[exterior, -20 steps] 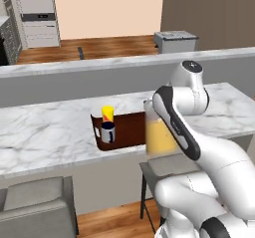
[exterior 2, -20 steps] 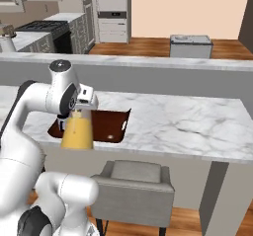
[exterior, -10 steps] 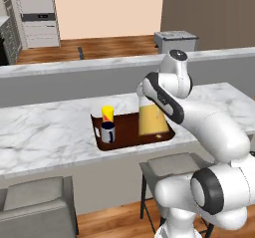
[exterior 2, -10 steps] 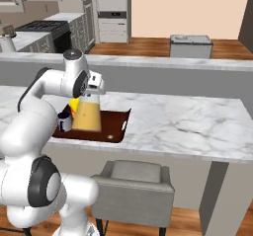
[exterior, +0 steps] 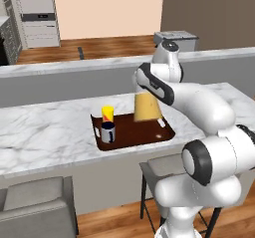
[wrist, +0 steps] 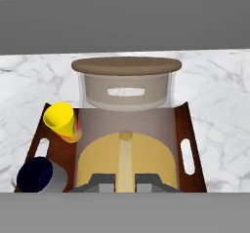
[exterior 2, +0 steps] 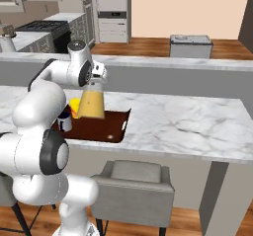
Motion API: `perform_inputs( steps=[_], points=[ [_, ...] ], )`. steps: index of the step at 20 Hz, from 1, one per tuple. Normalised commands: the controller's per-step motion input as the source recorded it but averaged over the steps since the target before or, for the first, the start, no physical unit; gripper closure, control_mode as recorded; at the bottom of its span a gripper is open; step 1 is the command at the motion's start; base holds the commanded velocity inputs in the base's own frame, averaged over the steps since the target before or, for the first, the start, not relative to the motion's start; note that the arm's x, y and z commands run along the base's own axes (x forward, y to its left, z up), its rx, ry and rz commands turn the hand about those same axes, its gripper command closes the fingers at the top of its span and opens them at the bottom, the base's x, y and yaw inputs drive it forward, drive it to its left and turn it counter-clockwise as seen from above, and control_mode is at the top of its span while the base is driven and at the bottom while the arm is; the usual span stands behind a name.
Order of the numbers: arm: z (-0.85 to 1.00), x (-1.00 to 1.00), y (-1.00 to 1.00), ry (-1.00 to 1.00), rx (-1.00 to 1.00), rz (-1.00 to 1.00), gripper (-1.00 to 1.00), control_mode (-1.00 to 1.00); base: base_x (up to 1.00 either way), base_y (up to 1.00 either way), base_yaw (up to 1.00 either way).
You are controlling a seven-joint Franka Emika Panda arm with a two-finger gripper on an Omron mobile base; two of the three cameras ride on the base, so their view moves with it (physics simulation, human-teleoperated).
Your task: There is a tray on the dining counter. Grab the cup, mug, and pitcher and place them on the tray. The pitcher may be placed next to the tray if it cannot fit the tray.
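**Pitcher carried over the tray, cup and mug already aboard**

Left base view. The arm reaches forward across the dining counter (exterior: 45, 132), and the gripper (exterior: 145, 88) holds the pitcher (exterior: 147, 107) by its upper part. The cone of orange liquid hangs upright below the fingers, over the middle of the tray (exterior: 139, 132). The upright carry is presumably chosen to keep the liquid level and the broad base facing down for setting. To the far side of the pitcher from the arm, the cup (exterior: 107, 114) and the mug (exterior: 108, 132) stand close together at one short end of the tray, which leaves the middle and the other end free.

Right base view. The gripper (exterior 2: 97, 81) sits at the pitcher's (exterior 2: 91, 104) neck. The base of the pitcher looks well above the floor of the tray (exterior 2: 106, 126); there is no contact. The cup (exterior 2: 75, 107) and mug (exterior 2: 64, 122) lie beyond the pitcher, partly hidden by the arm.

Hand view. The fingers (wrist: 105, 182) stand narrow, closed on a slim part of the pitcher (wrist: 126, 129), whose cork lid (wrist: 126, 66) lies ahead of them. Through the glass the tray (wrist: 193, 178) shows beneath. The cup (wrist: 60, 121) and mug (wrist: 40, 175) lie to one side of the fingers, clear of the pitcher.

Judgement: the last item is about to be set down; a straight lowering seems enough.
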Motion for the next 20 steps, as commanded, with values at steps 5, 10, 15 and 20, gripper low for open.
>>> perform_inputs(
  steps=[5, 10, 15, 20],
  points=[
    [0.01, 0.07, 0.16, -0.15, 0.00, -0.04, 1.00, -1.00, 0.00, 0.00, 0.00],
    [0.00, 0.00, 0.04, -0.14, 0.00, -0.04, 1.00, -1.00, 0.00, 0.00, 0.00],
    [-0.01, 0.07, 0.00, -0.13, 0.00, -0.02, 1.00, -1.00, 0.00, 0.00, 0.00],
    [-0.02, 0.02, 0.00, -0.03, 0.00, 0.00, 1.00, -1.00, 0.00, 0.00, 0.00]
  ],
)
